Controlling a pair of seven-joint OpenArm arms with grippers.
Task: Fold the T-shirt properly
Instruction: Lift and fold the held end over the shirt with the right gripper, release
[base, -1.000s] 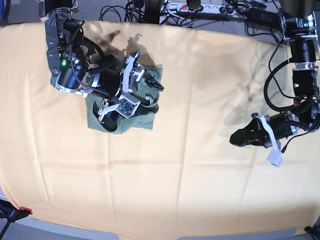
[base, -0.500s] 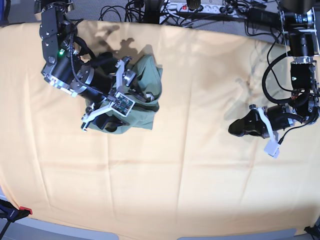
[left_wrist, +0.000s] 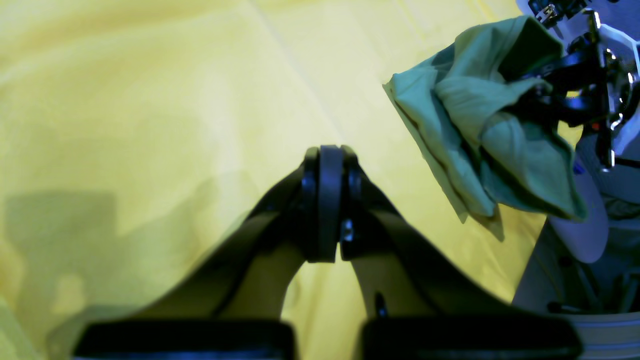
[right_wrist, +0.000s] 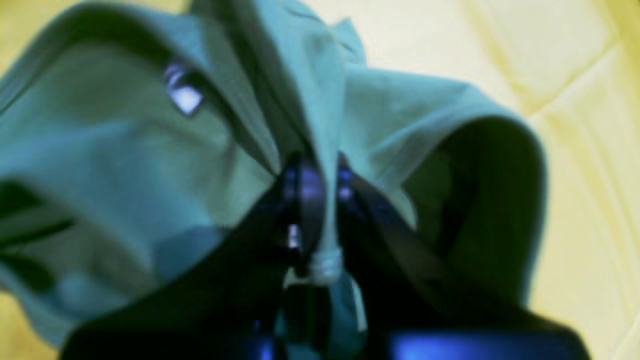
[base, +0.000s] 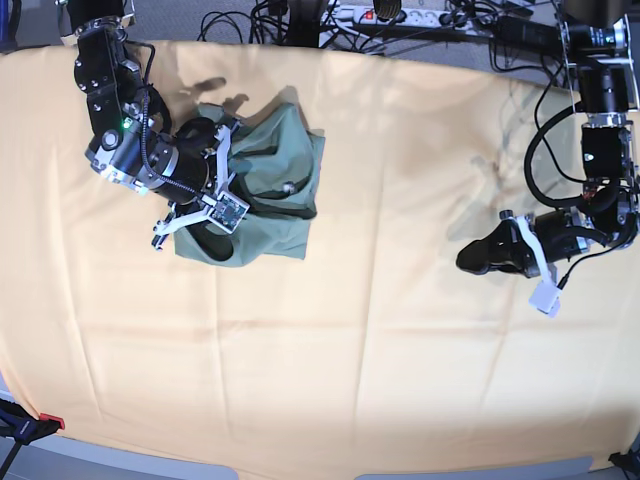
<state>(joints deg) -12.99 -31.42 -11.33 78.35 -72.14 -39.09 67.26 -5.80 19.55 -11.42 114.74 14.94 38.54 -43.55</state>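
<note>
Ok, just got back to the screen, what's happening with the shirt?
The right tool is shut on a bunched fold of the green T-shirt, lifting part of it off the yellow-orange cloth. The shirt is crumpled, not flat. The left tool is shut and empty, off to the side over the cloth.

A: What covers the table?

B: 1 large yellow-orange cloth (base: 380, 330), creased, spread almost edge to edge.

A: And what lies on it?

B: 1 sage-green T-shirt (base: 275, 195), bunched near the far left side, its lower part resting on the cloth. Cables (base: 400, 20) lie past the far edge.
</note>
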